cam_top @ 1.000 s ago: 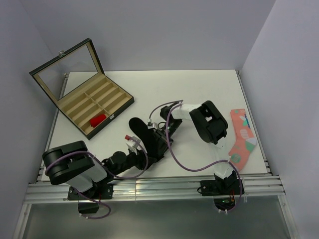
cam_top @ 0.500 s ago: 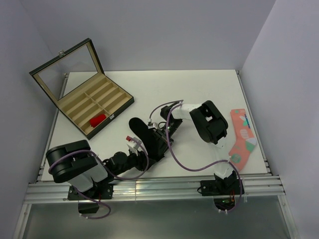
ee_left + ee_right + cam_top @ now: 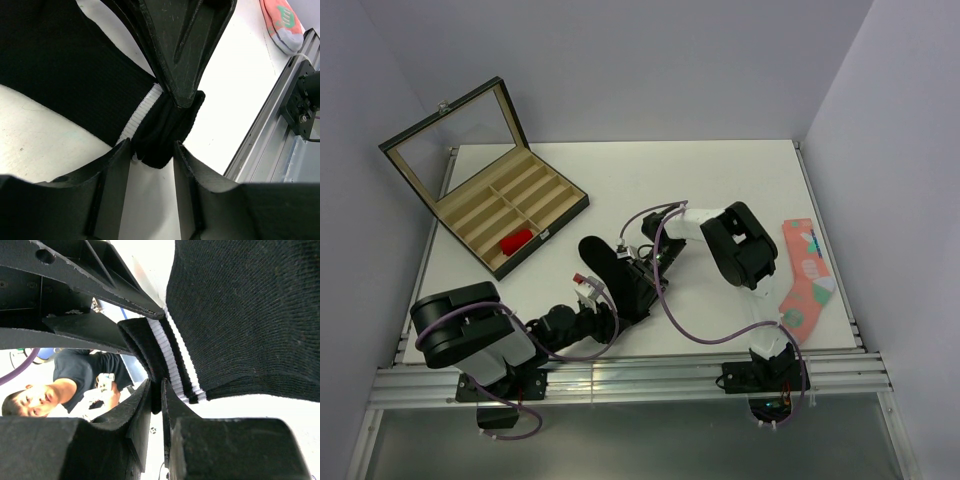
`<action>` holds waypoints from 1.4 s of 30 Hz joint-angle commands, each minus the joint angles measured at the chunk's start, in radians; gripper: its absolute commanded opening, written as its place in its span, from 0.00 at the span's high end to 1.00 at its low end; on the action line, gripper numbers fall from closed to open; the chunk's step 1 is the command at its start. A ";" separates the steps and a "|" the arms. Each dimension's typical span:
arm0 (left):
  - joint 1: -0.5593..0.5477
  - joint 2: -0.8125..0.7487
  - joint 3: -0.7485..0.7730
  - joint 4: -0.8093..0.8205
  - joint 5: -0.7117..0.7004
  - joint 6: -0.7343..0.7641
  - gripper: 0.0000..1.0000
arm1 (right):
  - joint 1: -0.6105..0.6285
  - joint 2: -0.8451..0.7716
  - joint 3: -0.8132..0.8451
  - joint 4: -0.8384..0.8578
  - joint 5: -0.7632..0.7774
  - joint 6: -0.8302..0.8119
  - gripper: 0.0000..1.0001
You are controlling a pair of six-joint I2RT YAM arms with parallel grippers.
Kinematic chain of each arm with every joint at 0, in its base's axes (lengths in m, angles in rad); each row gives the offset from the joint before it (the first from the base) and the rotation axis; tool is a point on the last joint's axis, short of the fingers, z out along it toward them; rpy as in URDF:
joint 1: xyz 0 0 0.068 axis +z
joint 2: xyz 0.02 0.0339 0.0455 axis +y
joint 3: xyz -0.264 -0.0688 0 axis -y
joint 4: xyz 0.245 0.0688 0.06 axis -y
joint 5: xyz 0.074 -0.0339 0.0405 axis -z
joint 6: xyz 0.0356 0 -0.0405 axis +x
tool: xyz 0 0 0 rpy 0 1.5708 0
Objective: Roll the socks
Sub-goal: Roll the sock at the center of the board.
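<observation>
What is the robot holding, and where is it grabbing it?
The right gripper pinches the black fabric sock with white stripes at its striped cuff. The left gripper straddles that same cuff; whether it grips cannot be told.

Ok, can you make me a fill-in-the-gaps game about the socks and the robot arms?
1. The striped sock that the right gripper pinches by its cuff is mostly ____.
2. The red sock lies inside the open ____.
3. The pink sock lies by the table's ____ edge.
Missing words: black; box; right.
</observation>
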 commanded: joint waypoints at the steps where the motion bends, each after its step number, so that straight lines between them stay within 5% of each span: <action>1: -0.005 0.003 -0.012 0.034 -0.008 0.023 0.56 | -0.009 -0.014 0.009 -0.011 -0.007 0.007 0.82; 19: -0.005 -0.043 0.048 -0.064 0.000 -0.037 1.00 | -0.009 -0.048 -0.027 0.041 0.046 0.032 0.82; 28: 0.005 -0.123 0.132 -0.353 0.049 -0.093 1.00 | -0.009 -0.120 -0.073 0.137 0.116 0.102 0.72; 34: 0.074 -0.134 0.092 -0.338 0.171 -0.165 1.00 | -0.014 -0.245 -0.110 0.246 0.199 0.176 0.61; 42: 0.177 -0.116 0.118 -0.400 0.319 -0.233 1.00 | -0.035 -0.417 -0.170 0.360 0.306 0.190 0.60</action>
